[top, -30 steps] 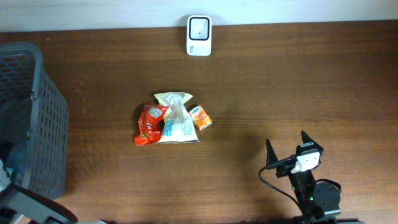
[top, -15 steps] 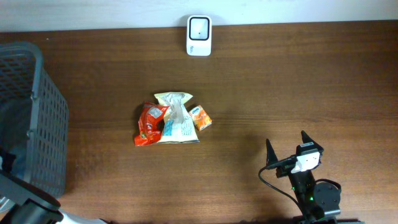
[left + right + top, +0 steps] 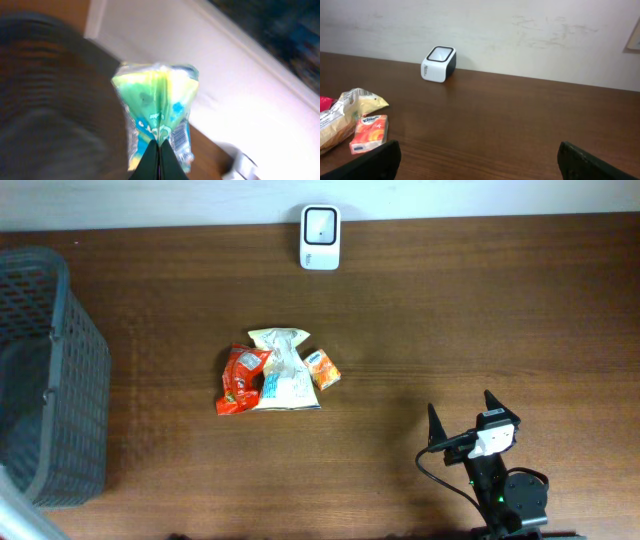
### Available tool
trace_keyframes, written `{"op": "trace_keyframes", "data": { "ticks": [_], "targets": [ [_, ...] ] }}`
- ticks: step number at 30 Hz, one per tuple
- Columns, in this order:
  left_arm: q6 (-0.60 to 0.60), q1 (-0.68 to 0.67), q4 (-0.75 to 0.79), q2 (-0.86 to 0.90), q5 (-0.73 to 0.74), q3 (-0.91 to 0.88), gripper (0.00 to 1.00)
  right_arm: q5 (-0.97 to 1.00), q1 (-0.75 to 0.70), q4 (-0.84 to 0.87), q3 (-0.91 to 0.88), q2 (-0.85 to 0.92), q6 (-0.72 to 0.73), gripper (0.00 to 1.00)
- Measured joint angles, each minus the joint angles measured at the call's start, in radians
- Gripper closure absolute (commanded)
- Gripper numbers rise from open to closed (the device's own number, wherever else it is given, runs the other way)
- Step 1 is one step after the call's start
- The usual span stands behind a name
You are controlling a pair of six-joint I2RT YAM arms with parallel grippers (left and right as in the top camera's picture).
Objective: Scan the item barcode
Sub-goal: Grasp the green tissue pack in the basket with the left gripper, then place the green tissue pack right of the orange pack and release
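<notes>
The left tool (image 3: pixel 160 159) is closed on the lower edge of a green and yellow packet (image 3: pixel 156 107), its two dark fingers pressed together. The packet is held upright in the air in front of a pale wall (image 3: pixel 235 85). The left wrist view is blurred, so the print on the packet cannot be read. The packet is not seen from overhead.

The scanner (image 3: pixel 320 237) stands at the middle of the far edge of the tabletop (image 3: pixel 500 310), against the wall. A grey basket (image 3: pixel 40 380) stands at the left edge. Near the middle of the tabletop three things are heaped together: a red packet (image 3: pixel 238 378), a pale bag (image 3: pixel 283 370) lying partly over it, and an orange pack (image 3: pixel 323 368) touching the bag's right side. This heap lies between the near edge and the scanner.

The right tool (image 3: pixel 462 420) is held wide open and empty near the near edge, towards the right corner, well apart from the heap.

A second ago the left arm was seen over the near left corner beside the basket, with its tool open. Now only a blurred grey sliver of the left arm (image 3: pixel 15 518) is left at that corner, and the tool has been shut. The scanner, the basket, the heap and the right tool have not been moved.
</notes>
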Motion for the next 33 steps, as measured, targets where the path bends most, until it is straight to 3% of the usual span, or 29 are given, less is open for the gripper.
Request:
{"op": "trace_keyframes", "data": {
  "ticks": [3,4,6,13,18,24,25,26,27,28,30,33],
  "targets": [
    [0.029,-0.242,-0.145,-0.057,0.061,0.007,1.0,0.0,0.0,0.0,0.0,0.0,0.0,0.01],
    [0.035,-0.282,-0.159,-0.053,0.052,0.007,1.0,0.0,0.0,0.0,0.0,0.0,0.0,0.01],
    [0.052,-0.483,-0.249,-0.018,-0.041,0.0,1.0,0.0,0.0,0.0,0.0,0.0,0.001,0.01],
    [0.066,-1.017,-0.195,0.318,-0.23,-0.008,1.0,0.0,0.0,0.0,0.0,0.0,0.0,0.02],
    [0.067,-1.231,-0.152,0.536,-0.253,-0.012,1.0,0.0,0.0,0.0,0.0,0.0,0.0,0.01],
    [0.069,-1.376,-0.004,0.622,-0.253,-0.016,1.0,0.0,0.0,0.0,0.0,0.0,0.0,0.02],
    [0.07,-1.402,0.0,0.628,-0.259,-0.016,0.97,0.0,0.0,0.0,0.0,0.0,0.0,0.01],
    [0.07,-1.419,0.004,0.637,-0.272,-0.016,0.82,0.0,0.0,0.0,0.0,0.0,0.001,0.01],
    [0.071,-1.429,0.004,0.65,-0.281,-0.016,0.74,0.0,0.0,0.0,0.0,0.0,0.0,0.01],
    [0.074,-1.437,0.004,0.663,-0.287,-0.016,0.41,0.0,0.0,0.0,0.0,0.0,0.0,0.01],
    [0.077,-1.451,0.003,0.697,-0.299,-0.016,0.01,0.0,0.0,0.0,0.0,0.0,0.0,0.01],
    [0.079,-1.451,0.002,0.705,-0.344,-0.016,0.01,0.0,0.0,0.0,0.0,0.0,0.0,0.01]
  ]
}}
